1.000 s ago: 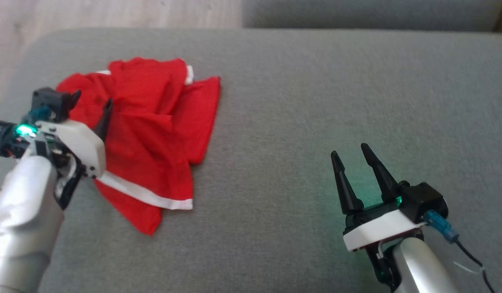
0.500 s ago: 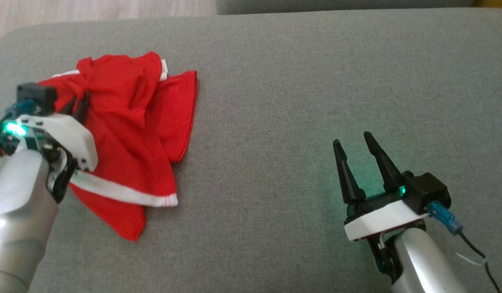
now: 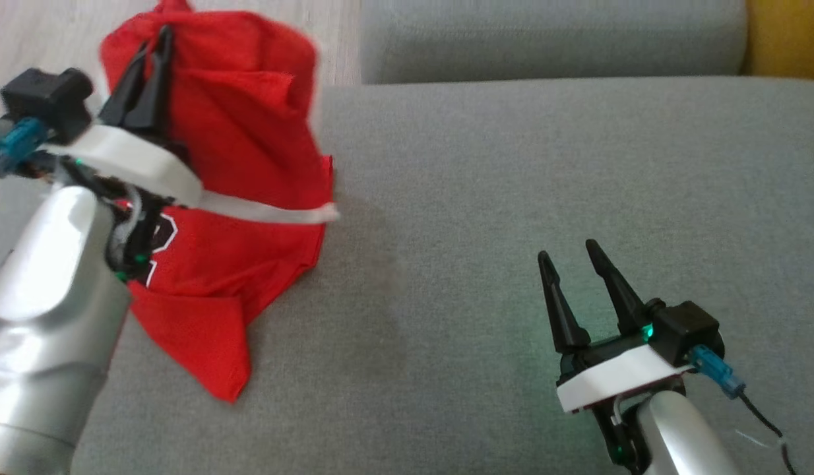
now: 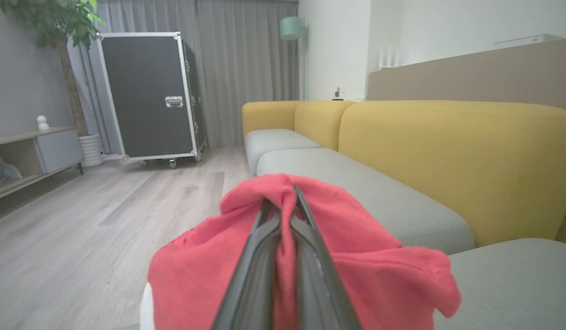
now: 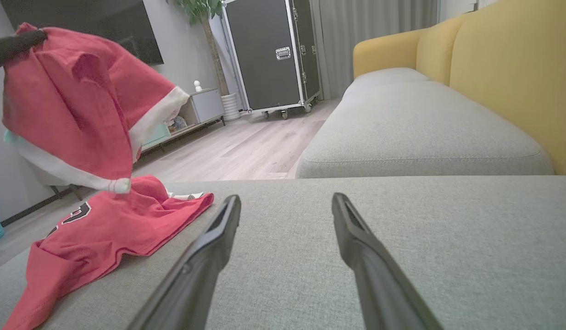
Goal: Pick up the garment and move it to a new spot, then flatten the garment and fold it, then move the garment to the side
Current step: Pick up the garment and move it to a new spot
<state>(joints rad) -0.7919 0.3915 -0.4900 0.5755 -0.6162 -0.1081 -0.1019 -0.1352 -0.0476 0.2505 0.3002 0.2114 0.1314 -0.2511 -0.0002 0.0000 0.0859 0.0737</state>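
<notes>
Nearest, the right gripper point(image 3: 566, 249) hovers open and empty over the grey sofa seat point(image 3: 512, 165). Well apart to its left, the left gripper point(image 3: 155, 39) is clamped on a bunched fold of the red garment point(image 3: 249, 132). The garment hangs steeply from that pinch, and a separate red garment lies on the seat's left end.

Garment point(image 3: 249, 132) top cut off at head-view edge, other garment's print point(image 3: 166, 232) partly behind L arm point(image 3: 44, 316).

The left gripper point(image 3: 153, 49) has clamped and lifted the garment point(image 3: 249, 132).
</notes>
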